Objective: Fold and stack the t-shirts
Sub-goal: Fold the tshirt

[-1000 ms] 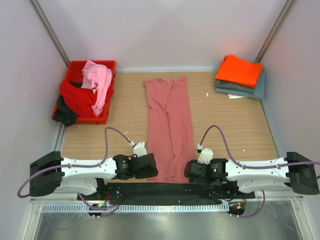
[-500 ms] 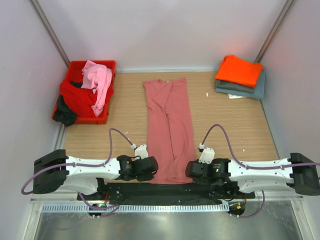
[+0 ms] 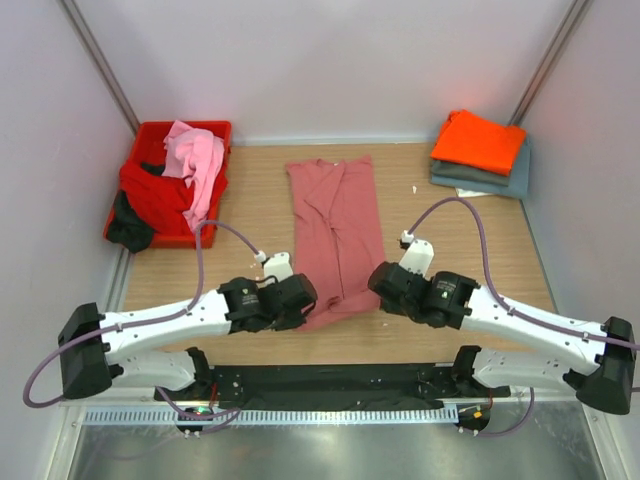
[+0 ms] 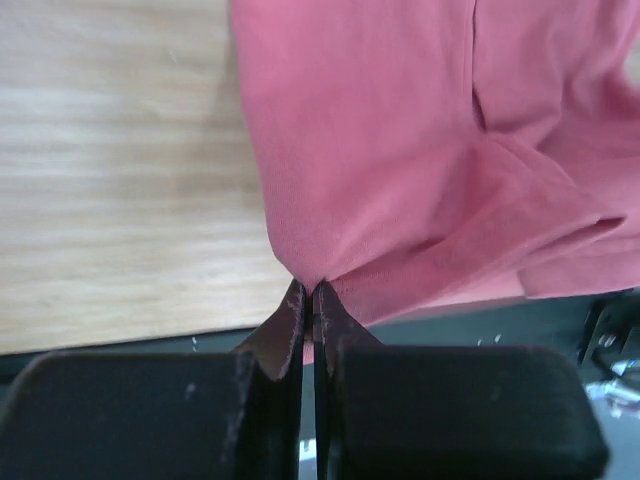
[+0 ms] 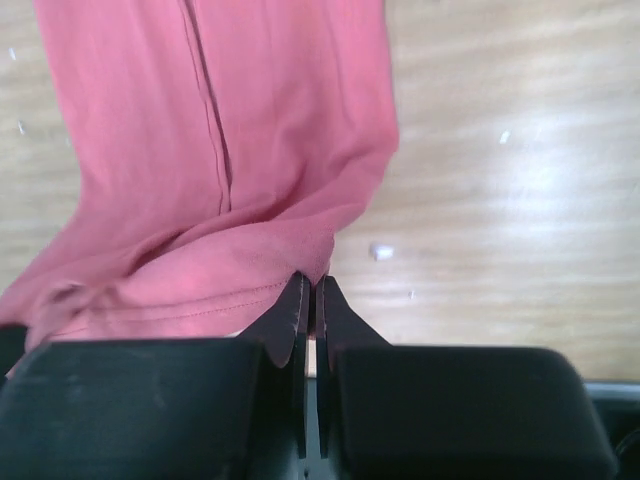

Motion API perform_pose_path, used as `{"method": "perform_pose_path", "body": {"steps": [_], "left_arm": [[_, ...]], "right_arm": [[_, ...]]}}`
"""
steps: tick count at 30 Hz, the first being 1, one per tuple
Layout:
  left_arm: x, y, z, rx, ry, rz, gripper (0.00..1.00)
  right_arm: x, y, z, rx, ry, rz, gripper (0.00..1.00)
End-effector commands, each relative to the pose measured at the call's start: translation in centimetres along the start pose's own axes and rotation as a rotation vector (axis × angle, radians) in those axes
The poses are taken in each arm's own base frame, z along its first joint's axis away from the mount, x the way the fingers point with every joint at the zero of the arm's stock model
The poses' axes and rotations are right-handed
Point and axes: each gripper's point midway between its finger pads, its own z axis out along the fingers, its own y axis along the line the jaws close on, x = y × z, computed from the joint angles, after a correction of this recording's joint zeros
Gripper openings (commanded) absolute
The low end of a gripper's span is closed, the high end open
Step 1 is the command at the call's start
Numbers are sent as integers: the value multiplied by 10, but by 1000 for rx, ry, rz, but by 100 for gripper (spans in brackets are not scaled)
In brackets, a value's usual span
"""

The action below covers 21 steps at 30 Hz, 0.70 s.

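Note:
A dusty salmon-pink t-shirt (image 3: 335, 225) lies lengthwise down the middle of the wooden table, folded into a long narrow strip. My left gripper (image 3: 300, 296) is shut on its near left corner (image 4: 305, 268). My right gripper (image 3: 380, 278) is shut on its near right corner (image 5: 318, 262). Both corners are lifted off the table and the near hem (image 3: 338, 308) is bunched between the grippers. An orange t-shirt (image 3: 478, 140) tops a folded stack on a grey-blue one (image 3: 500, 178) at the far right.
A red crate (image 3: 170, 180) at the far left holds a light pink shirt (image 3: 198, 160), a red one (image 3: 155, 200) and a dark one (image 3: 128, 228). A black strip (image 3: 330, 380) runs along the near table edge. White specks (image 5: 382, 251) lie on the wood.
Both grippers closed on the shirt's near corners, then moved away from the table's near edge, carrying the hem with them. The near end of the shirt is now lifted and bunched.

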Motion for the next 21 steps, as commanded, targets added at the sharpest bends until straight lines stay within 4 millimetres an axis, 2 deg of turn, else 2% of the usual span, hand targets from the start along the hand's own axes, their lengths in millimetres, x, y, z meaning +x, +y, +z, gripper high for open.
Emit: {"method": "perform_pose_path", "body": {"steps": [1,4,6,7,8,11,18,19,21], "left_arm": [[-36,10,-9,-35,-68,42,0],[-62,10,-5,-57,-92,52,0],[-83,5,-6,-51,-108,56,0],[-92,8,0,-74,-107,41,0],[-102,0,-3,-54,-114,35,0],[-124,-5,5,-63,-117,49,0],[-163,-7,32,-104,-84,65,0],[-174,-8,33,-100,-94,51,0],[-178,-6,45,-111,-66,59,0]], "right_arm": [[-49,9,-1,12,-121,-83,1],[-79,20,2,20,-154,-94,1],[-91,18,11,53,-160,-107,1],[-101,24,11,41,-179,-95,1],[-105,26,14,39,-179,-93,1],[-116,32,26,43,-175,-106,1],[-152,41,53,67,-196,-103,1],[-159,37,56,78,-200,-105,1],[-171,39,61,82,-206,-99,1]]}}
